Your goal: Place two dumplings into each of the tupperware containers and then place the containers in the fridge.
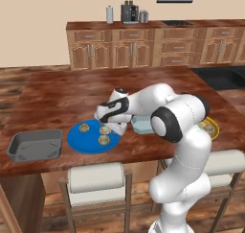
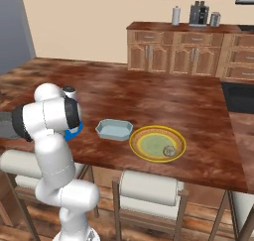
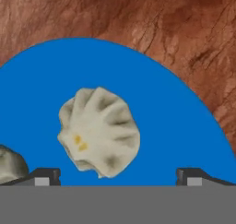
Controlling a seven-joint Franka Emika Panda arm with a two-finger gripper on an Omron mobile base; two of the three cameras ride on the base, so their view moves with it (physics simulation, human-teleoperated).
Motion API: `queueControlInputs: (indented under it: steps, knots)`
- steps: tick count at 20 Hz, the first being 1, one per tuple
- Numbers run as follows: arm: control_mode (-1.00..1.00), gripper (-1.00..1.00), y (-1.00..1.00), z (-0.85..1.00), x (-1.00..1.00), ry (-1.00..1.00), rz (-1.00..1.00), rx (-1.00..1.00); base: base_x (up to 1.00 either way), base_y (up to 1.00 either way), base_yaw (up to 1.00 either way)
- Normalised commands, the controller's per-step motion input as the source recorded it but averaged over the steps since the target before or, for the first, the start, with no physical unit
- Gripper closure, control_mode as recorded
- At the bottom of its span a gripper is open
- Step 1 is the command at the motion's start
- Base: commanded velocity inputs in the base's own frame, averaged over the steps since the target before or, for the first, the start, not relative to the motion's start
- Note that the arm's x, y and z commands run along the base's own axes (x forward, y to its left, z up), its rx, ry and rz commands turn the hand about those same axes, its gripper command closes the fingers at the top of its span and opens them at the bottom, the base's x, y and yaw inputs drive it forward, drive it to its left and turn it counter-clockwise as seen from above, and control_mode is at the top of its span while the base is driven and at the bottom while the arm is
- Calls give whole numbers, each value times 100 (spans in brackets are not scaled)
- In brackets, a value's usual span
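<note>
Three dumplings lie on a round blue plate near the island's front edge: one at the left, one in the middle, one in front. My gripper hangs just over the plate's right side, open with nothing in it. In the hand view a pale pleated dumpling lies between the fingertips, and another peeks in at the lower left. The dark grey container stands left of the plate. The small pale blue container stands to its right. The fridge is out of view.
A yellow-green plate at the right holds one more dumpling. Stools stand under the island's front edge. Wooden cabinets and a counter with appliances run along the back wall.
</note>
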Motion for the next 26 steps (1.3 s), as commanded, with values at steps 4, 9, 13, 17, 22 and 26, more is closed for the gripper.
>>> queueControlInputs:
  steps: [4, 9, 13, 17, 22, 26]
  knots:
    - [-100, -100, 14, -26, 26, 0, -4, 0, 0, 0, 0]
    - [-100, -100, 6, -29, 18, 0, -5, 0, 0, 0, 0]
    - [-100, -100, 0, -39, 0, 0, -10, 0, 0, 0, 0]
    - [-100, 100, 1, -39, 0, 0, -12, 0, 0, 0, 0]
    - [-100, 100, -3, -2, 0, 0, -10, 1, 0, 0, 0]
    - [-100, 100, 0, 48, 0, -3, -1, 0, 0, 0, 0]
